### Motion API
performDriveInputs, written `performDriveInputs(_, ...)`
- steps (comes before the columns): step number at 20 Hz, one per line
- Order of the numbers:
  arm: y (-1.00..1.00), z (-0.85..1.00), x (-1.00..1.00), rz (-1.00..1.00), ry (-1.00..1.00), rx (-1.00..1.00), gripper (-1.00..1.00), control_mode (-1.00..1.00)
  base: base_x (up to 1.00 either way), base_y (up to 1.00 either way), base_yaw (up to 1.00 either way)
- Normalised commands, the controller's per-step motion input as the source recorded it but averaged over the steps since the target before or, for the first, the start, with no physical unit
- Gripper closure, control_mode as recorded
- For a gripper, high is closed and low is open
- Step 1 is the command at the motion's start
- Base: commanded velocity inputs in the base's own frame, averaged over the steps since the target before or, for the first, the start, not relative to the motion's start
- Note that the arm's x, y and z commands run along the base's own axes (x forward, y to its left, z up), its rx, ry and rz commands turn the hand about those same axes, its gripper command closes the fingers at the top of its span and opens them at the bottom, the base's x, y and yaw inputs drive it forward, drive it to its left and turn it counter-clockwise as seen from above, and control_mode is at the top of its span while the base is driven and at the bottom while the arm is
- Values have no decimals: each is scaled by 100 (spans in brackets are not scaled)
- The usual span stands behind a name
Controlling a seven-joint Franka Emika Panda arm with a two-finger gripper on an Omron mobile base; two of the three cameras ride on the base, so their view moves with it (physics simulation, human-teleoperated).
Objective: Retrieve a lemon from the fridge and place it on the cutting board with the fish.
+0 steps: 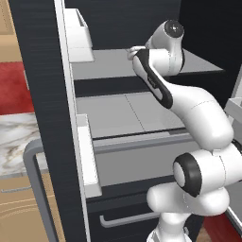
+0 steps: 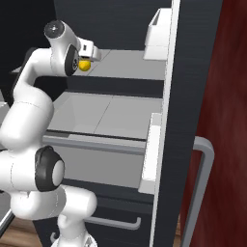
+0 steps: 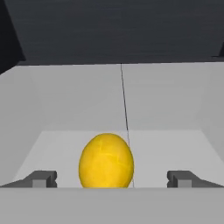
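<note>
fingers [image 3: 43,179] spread wide on either side of the lemon [image 3: 106,161], not gripping it; lemon sits on the fridge [image 2: 116,14] shelf [image 3: 175,144].

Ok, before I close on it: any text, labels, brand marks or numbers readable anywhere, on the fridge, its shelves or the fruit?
None: no words, numbers or signs can be read in any view.
The fridge door edge, its grey shelves and door bins are plain.
The lemon carries no sticker or mark.

Dark red wall [image 2: 226,96], marble counter [image 1: 16,142], tan wooden cabinets [image 1: 19,208]
</note>
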Motion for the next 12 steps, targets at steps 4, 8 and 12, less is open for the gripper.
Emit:
performDriveInputs(4,7,-11,2,0,4,-2,-100,-100,0,0,0)
performDriveInputs(8,0,-12,19,-1,7,-5,-100,-100,0,0,0)
performDriveInputs(12,0,-11,9,0,3,-3,-100,-100,0,0,0)
